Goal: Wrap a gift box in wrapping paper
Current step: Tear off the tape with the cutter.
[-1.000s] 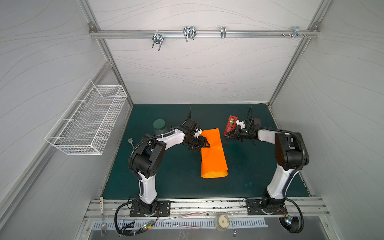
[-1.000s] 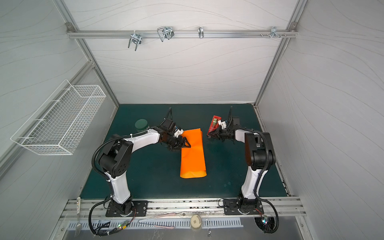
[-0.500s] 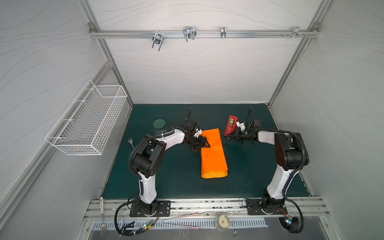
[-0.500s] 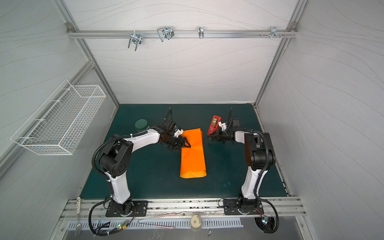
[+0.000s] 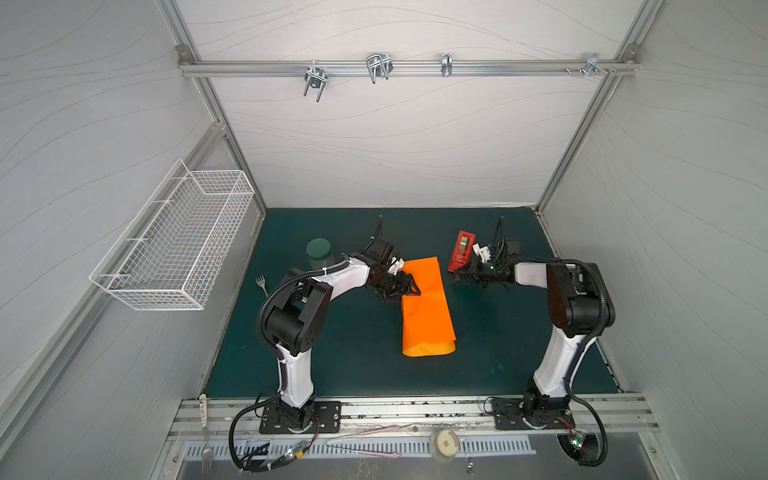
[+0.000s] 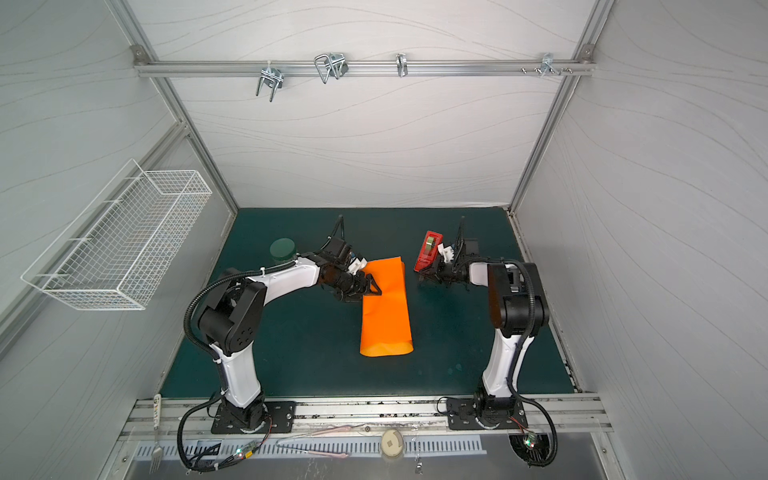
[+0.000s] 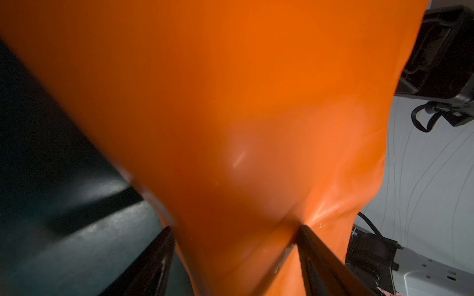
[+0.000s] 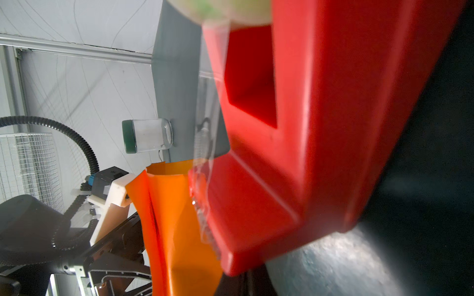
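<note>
Gripping wrapping paper (image 5: 428, 316), L gripper (image 5: 412, 286) unmoved.

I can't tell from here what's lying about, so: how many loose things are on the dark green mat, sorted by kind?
wrapping paper, orange: 1
tape dispenser, red: 1
jar, clear with a green lid: 1
fork: 1
Total: 4
</note>
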Tool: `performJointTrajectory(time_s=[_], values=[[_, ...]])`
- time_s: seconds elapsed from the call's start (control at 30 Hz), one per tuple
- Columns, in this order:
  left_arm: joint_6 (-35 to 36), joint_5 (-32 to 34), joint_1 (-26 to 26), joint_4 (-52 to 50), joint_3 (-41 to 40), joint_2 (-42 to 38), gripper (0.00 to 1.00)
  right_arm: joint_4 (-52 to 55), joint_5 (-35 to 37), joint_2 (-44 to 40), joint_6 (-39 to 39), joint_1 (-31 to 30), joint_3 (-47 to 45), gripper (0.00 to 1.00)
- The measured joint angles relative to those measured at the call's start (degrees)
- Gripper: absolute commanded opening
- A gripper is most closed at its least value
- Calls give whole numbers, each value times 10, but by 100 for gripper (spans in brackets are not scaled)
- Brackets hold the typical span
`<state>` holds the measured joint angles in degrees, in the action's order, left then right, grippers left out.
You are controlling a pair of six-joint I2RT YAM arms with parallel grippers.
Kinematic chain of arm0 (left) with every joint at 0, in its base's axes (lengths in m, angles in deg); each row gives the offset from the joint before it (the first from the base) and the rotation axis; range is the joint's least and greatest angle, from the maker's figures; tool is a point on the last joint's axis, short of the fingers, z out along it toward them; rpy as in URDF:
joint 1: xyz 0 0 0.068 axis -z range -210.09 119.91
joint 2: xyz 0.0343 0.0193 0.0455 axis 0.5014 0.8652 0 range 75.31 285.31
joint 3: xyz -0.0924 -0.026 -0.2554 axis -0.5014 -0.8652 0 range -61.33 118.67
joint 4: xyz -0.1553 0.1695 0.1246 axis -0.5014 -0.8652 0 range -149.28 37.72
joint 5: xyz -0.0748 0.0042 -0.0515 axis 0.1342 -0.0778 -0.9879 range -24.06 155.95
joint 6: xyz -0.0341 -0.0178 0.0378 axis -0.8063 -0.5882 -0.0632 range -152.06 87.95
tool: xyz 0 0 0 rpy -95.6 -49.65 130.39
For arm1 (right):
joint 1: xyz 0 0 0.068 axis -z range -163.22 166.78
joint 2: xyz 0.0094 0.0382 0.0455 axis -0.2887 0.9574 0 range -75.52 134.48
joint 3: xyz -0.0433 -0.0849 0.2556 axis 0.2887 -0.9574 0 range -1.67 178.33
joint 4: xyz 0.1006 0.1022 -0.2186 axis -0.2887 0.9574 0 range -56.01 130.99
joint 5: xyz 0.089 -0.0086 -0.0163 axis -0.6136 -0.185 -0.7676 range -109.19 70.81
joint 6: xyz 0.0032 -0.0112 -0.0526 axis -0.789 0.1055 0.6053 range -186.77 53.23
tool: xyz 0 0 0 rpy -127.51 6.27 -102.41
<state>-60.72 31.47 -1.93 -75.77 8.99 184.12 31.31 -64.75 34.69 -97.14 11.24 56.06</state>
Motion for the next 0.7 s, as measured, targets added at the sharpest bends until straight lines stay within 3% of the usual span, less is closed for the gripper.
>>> performJointTrajectory(time_s=[0.43,0.53,0.7], values=[[0,0,0,-1,0,1,75,57,12,21,18,8,-11,0],[0,-1,0,-1,0,1,75,70,8,-14,34,5,-29,0],[0,-1,0,0,1,1,75,64,-17,-143,54,-15,-64,0]])
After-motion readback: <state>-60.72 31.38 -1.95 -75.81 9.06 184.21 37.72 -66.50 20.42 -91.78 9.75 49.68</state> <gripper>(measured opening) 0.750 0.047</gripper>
